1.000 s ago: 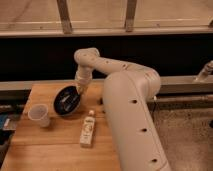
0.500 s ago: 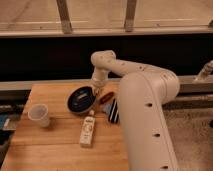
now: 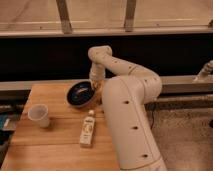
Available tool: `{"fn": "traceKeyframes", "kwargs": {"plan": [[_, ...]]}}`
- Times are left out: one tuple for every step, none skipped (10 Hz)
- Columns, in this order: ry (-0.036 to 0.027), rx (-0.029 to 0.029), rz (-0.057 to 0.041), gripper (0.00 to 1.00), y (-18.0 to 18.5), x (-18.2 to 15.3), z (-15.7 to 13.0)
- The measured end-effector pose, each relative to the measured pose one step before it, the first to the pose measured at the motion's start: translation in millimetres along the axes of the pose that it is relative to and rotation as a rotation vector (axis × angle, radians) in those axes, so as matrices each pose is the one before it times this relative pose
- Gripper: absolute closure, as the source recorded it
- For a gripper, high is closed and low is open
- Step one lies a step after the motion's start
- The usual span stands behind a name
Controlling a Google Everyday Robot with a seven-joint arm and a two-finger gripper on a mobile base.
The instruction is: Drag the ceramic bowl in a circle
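Camera view shows the bowl point(image 3: 81, 94) on the far part of the wooden worktop point(image 3: 55, 145), with the claw point(image 3: 96, 86) down at its right rim; whether it grips the rim I cannot tell. A cup point(image 3: 39, 115) stands near-left of the bowl and a bottle point(image 3: 88, 129) lies just nearer.

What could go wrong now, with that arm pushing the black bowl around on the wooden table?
The pincer sits at the bowl's right rim, near the table's back edge. Swinging wide, the bowl might slide off that edge. Circling forward, it could knock over the small bottle lying just in front, or bump the plastic cup at the left. The glossy rim might also slip free of the pincer.
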Motion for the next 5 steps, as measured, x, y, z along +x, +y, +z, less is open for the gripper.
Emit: {"fn": "traceKeyframes", "kwargs": {"plan": [[-0.00301,-0.00862,-0.03947,1.0,21.58,-18.21,3.88],[-0.00048,-0.00779,-0.02871,1.0,15.01,-11.38,3.26],[-0.00398,-0.01081,-0.03833,1.0,16.17,-12.5,2.3],[-0.00138,-0.01377,-0.04939,1.0,19.33,-9.6,3.98],[-0.00045,-0.00622,-0.02646,1.0,11.61,-2.68,1.85]]}}
